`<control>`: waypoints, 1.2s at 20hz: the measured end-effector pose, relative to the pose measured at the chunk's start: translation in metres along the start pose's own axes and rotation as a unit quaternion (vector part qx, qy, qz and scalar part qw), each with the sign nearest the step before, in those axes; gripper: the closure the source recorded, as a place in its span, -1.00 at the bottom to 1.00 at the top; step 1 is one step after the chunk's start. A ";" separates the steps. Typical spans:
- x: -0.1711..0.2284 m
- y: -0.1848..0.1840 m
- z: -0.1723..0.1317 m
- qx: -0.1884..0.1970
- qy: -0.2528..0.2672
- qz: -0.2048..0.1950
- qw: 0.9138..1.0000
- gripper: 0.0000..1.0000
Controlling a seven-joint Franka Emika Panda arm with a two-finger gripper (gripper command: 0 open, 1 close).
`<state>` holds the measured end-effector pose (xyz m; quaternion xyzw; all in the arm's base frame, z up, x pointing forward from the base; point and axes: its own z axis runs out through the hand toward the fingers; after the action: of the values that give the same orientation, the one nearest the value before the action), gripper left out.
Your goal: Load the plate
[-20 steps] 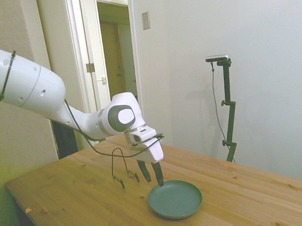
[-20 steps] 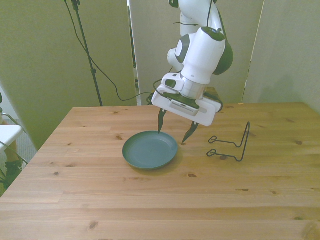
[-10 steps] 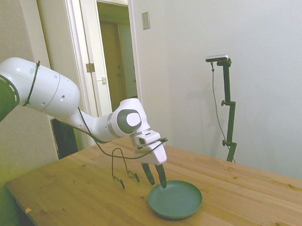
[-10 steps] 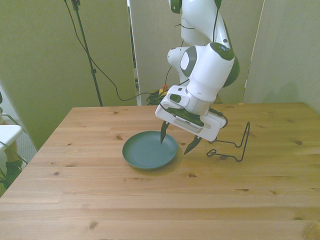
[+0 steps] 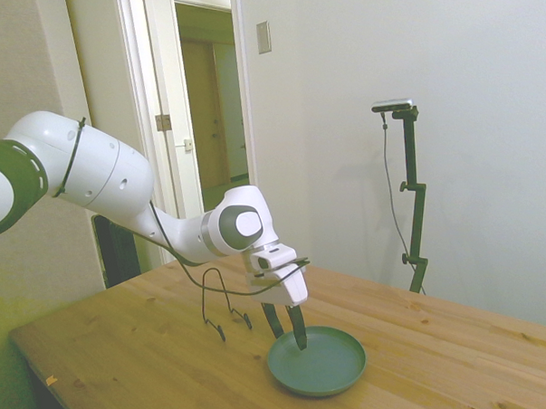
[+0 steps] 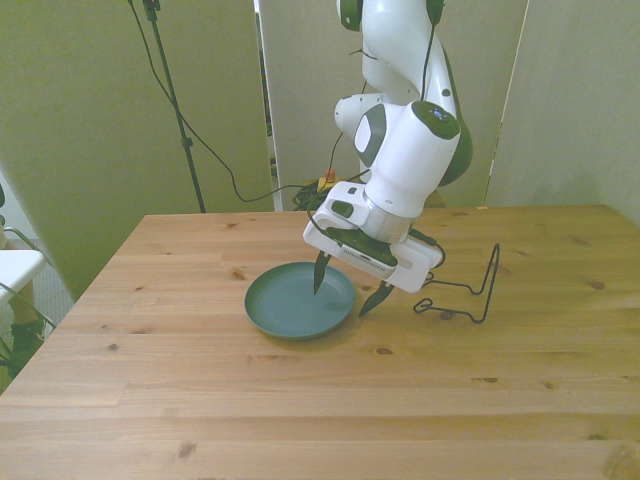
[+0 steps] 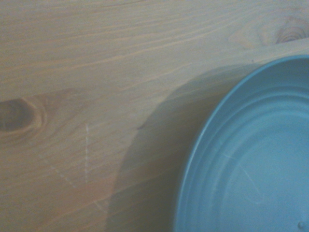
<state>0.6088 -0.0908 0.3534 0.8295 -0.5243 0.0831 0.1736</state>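
your hand [image 6: 341, 289] is spread wide, straddling the plate's [image 6: 290, 304] rim on the front view's right, one finger over the dish, one outside. plate lies flat mid tabletop [image 6: 300, 400], wire stand [image 6: 465, 293] just beside it.

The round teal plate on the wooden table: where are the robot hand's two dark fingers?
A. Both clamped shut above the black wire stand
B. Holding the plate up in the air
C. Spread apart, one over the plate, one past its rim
C: the hand is open, straddling the rim of the round teal plate, which lies flat on the wooden table.
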 end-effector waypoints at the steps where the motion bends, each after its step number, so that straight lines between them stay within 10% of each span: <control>1: 0.000 0.000 0.000 0.000 0.000 0.000 1.000 1.00; 24: 0.009 0.005 0.019 -0.015 0.003 -0.004 1.000 1.00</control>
<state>0.6072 -0.1079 0.3401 0.8286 -0.5217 0.0765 0.1880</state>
